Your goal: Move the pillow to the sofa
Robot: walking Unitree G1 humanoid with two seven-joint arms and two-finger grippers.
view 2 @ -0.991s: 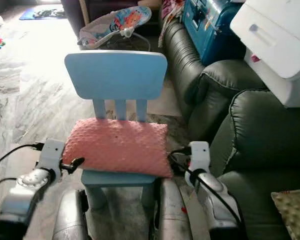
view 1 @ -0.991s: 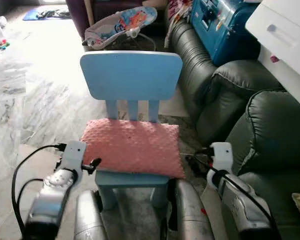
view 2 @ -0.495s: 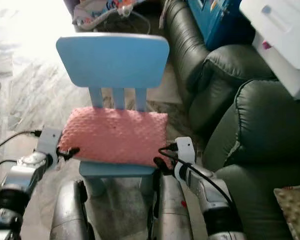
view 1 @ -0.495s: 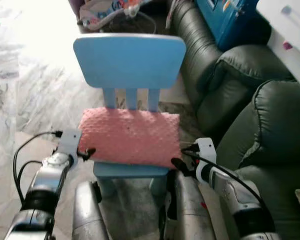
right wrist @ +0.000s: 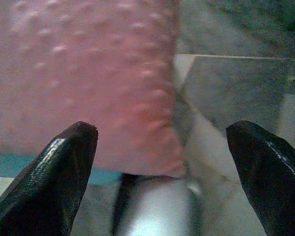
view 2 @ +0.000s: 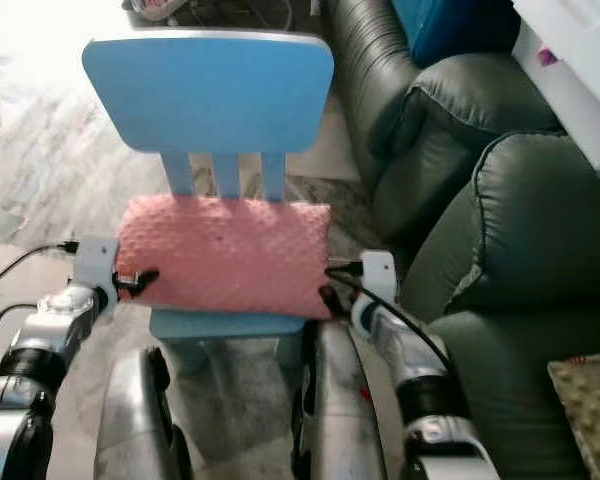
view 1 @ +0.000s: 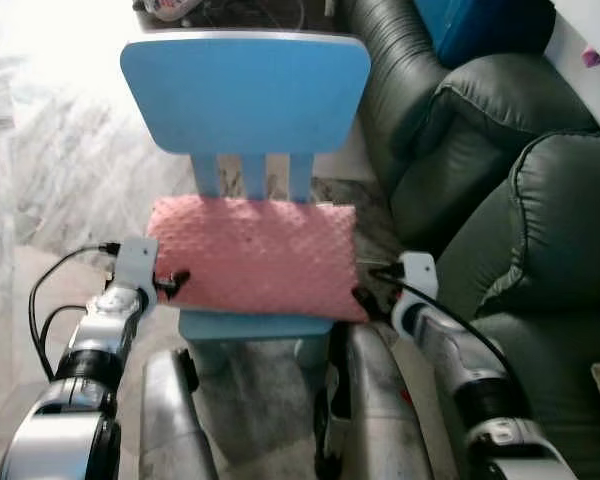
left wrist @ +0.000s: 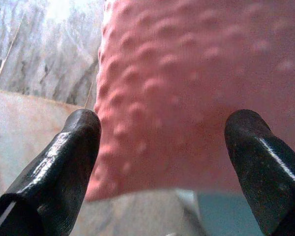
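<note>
A pink dotted pillow (view 1: pixel 255 255) lies on the seat of a small blue chair (view 1: pixel 245 90). My left gripper (view 1: pixel 172 283) is at the pillow's left front corner, open, with the pillow's edge (left wrist: pixel 162 113) between its fingers (left wrist: pixel 64 162). At the pillow's right front corner is my right gripper (view 1: pixel 363 298), open as well, with that corner (right wrist: pixel 137 113) in front of its fingers (right wrist: pixel 54 177). The dark green leather sofa (view 1: pixel 540 230) stands to the right of the chair.
Marble floor (view 1: pixel 50 170) spreads to the left of the chair. A white box (view 2: pixel 580 70) sits at the upper right over the sofa, and a blue case (view 1: pixel 480 25) rests on the sofa behind. A patterned cushion (view 2: pixel 590 405) lies at the lower right.
The view has tilted down and come nearer to the chair. Both grippers have moved down beside the pillow's front corners.
</note>
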